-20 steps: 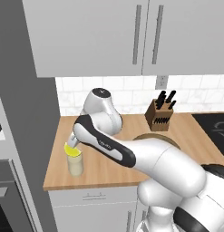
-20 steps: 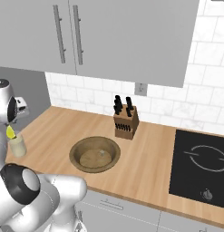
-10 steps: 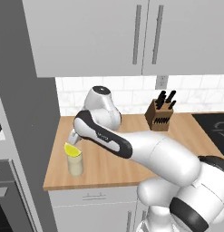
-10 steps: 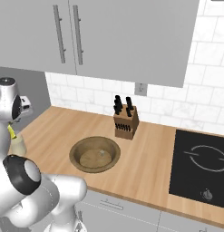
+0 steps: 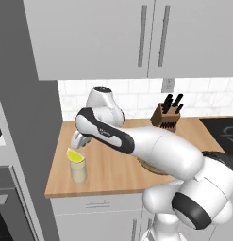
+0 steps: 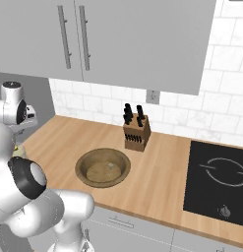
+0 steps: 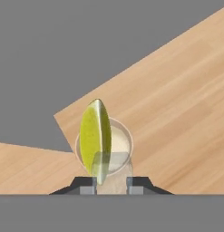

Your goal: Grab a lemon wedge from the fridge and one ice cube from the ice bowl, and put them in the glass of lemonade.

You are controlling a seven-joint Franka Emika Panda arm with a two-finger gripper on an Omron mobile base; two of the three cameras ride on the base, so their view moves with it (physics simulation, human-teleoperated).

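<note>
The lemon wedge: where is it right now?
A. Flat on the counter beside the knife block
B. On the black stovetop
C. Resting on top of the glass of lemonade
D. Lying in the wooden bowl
C. The left base view shows the lemon wedge sitting across the rim of the glass, with the end effector just above it; the hand view shows the same wedge over the glass mouth.

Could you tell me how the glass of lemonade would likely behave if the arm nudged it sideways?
The glass of lemonade is narrow, upright and near the counter corner, so it may tip or spill. The lemon wedge perched on its rim would probably fall. The smooth clear wall looks slippery.
</note>
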